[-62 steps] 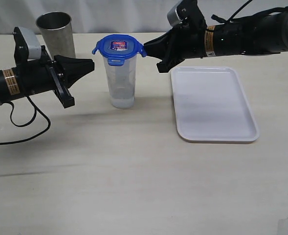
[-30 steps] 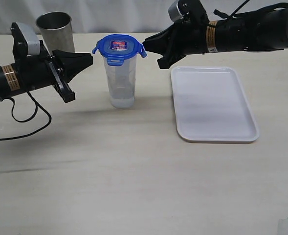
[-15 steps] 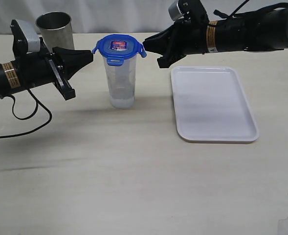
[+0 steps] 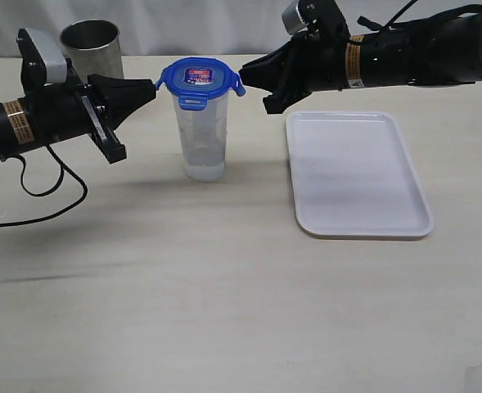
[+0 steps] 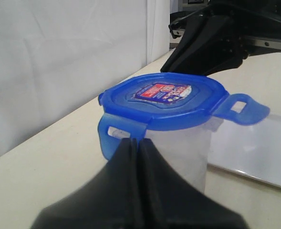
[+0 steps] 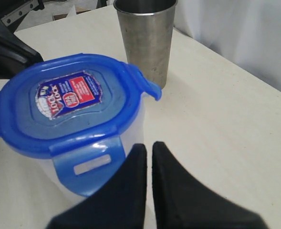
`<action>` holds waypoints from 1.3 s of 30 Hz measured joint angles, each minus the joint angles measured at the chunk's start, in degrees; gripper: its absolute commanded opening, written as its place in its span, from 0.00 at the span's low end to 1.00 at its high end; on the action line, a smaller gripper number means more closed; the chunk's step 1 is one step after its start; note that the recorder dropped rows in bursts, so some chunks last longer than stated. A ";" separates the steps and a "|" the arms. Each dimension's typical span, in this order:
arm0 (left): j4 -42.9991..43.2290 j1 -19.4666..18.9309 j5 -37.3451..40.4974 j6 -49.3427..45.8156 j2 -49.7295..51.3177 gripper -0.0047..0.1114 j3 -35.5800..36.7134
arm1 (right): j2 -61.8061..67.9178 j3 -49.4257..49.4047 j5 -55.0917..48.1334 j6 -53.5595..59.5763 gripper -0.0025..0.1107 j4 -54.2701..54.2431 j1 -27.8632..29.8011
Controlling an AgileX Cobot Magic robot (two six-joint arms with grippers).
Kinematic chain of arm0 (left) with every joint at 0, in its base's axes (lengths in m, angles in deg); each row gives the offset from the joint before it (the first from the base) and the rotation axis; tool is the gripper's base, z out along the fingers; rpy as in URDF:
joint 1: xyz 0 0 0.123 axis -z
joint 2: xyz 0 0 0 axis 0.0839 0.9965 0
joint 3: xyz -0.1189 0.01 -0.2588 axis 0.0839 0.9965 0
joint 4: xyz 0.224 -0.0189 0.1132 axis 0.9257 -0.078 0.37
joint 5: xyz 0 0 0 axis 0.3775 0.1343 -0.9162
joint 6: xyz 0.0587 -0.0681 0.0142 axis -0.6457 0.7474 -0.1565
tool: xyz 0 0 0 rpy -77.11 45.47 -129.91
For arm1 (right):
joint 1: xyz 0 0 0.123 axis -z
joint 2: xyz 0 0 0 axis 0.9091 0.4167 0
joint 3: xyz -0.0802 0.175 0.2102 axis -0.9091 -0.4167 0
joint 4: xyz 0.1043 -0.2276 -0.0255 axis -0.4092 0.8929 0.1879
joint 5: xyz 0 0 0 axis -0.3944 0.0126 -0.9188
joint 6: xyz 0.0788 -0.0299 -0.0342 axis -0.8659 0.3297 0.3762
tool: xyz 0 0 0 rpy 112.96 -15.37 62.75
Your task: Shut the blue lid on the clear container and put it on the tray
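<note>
pale worktop (image 4: 224,311) with a white backdrop behind it. i see the clear container (image 4: 202,139) upright toward the far edge, left of centre. the blue lid (image 4: 200,79) sits on top with its side flaps sticking out. my left gripper (image 4: 150,88) has its jaws pressed together, tip right at the lid's left flap. my right gripper (image 4: 245,75) is pinched closed too, at the right flap. the tray (image 4: 359,176) lies apart from the container on the right half. a steel cup (image 4: 91,45) stands by the far edge.
</note>
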 measured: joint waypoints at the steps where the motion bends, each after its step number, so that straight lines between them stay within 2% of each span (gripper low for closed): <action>1: 0.00 0.00 0.00 0.24 0.00 0.04 -0.26 | 0.00 0.00 0.00 0.00 0.06 0.00 0.00; 39: 0.00 0.00 0.00 0.88 0.88 0.04 -0.50 | 0.00 0.00 1.76 -1.77 0.06 0.71 0.00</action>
